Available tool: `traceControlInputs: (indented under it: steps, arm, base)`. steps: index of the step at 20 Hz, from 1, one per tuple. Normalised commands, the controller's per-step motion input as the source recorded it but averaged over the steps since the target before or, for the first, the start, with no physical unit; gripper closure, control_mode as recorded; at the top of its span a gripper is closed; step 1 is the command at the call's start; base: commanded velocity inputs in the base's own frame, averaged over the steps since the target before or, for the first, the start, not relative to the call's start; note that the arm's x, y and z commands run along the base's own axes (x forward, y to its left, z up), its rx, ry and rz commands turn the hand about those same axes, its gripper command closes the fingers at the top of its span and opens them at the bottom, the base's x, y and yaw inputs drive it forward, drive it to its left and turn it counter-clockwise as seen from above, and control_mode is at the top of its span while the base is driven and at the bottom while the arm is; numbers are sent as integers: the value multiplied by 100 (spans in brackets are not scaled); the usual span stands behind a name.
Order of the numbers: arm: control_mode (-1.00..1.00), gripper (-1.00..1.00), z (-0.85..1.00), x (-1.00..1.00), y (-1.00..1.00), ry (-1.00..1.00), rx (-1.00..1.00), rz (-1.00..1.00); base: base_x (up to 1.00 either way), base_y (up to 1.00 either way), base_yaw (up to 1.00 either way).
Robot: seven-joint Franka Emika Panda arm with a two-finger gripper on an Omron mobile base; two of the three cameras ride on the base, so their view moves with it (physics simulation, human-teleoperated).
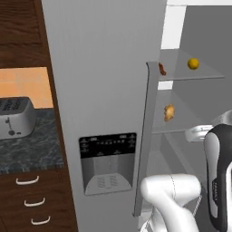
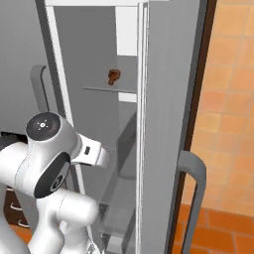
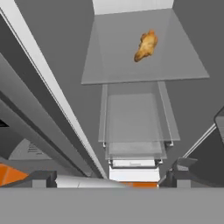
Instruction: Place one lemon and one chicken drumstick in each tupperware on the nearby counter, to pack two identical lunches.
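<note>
Drumstick [image 3: 145, 45] lies on a glass fridge shelf [image 3: 118, 70], ahead of the empty, wide-spread gripper [image 3: 107, 178]. A lemon [image 1: 193, 63] sits one shelf higher. Best approach: reach in level, centre the fingers over the meat, then pinch.

A golden chicken drumstick [image 3: 145, 45] lay near the middle of a glass fridge shelf [image 3: 118, 65], above clear drawers [image 3: 134, 127].

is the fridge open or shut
Open: past the door edge, the inner shelves are exposed, holding a lemon and a chicken drumstick.
</note>
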Motion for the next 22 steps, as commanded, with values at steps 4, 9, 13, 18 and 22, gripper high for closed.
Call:
traceControlInputs:
  steps: [4,9,13,18,22]
  arm:
    - [100,-100,0,0,0,0,0,0]
    - [-100,-100,51,-2,0,1,-4,1]
    - [-100,-100,100,7,0,-1,-12,0]
    - [-100,-100,95,38,-10,-7,-6,3]
    - [-100,-100,60,58,-13,0,0,4]
  base:
    - [40,-5,12]
    - [0,0,0]
    - [0,0,0]
    - [0,0,0]
    - [0,0,0]
